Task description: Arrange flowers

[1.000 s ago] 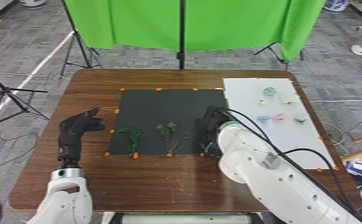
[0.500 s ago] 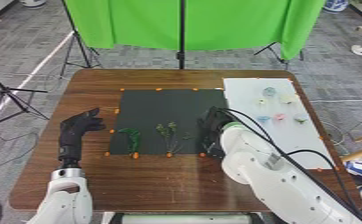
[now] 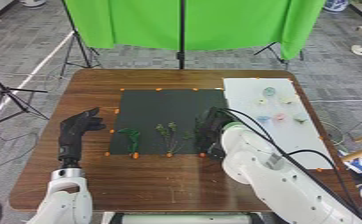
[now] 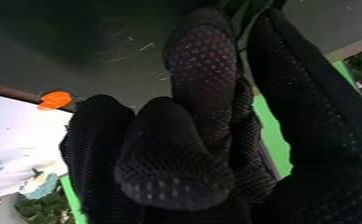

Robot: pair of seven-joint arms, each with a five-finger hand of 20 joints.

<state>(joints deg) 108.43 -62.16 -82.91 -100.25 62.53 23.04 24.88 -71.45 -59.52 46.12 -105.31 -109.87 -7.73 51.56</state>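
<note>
The right hand (image 3: 209, 134) is low over the right edge of the black board (image 3: 155, 107). In the right wrist view, its finger and thumb look shut on a thin green stem (image 4: 243, 18), like a little pinch. The left hand (image 3: 82, 126) is loose and open on the other side of the black board, with nothing in it. A curly green stem (image 3: 132, 136) lies on the left part of the board, and a bunch of stems with small buds (image 3: 169, 134) lies near the middle, just beside the right hand. The flower heads are over on the white board (image 3: 280, 85): a pink one (image 3: 280, 117), a blue one (image 3: 264, 119), a yellow one (image 3: 261, 101) and some more. I think the job now is to put the thin green stem down in a good spot. If the pinch is too soft, it could slip and land crooked. If the hand lets go too fast, a leaf could stick to the glove and get pulled away with it. If the hand swings toward the middle, it could bump the bunch and mess it up. The big arm (image 3: 271, 172) could also brush the flower heads if it slides over too low.
</note>
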